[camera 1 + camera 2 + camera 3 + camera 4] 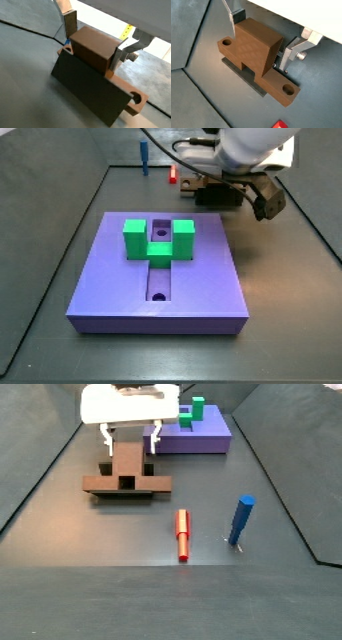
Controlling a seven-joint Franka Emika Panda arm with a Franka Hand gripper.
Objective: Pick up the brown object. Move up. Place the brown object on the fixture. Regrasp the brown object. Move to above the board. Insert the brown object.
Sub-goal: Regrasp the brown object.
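Observation:
The brown object (250,52) is a T-shaped piece with a round hole at each end of its long bar. It rests on the dark fixture (87,92), its stem pointing up into my gripper (258,47). In both wrist views the silver fingers (71,25) flank the stem, and a narrow gap shows at one side. In a side view the gripper (132,446) hangs right over the brown object (127,484) with its fingers spread wider than the stem. The purple board (160,278) with its green block (158,238) lies apart from them.
A red stick (183,534) lies and a blue stick (241,519) stands upright on the grey floor beside the brown piece. Dark side walls (54,464) border the work area. The board's central slot (159,283) is partly covered by the green block.

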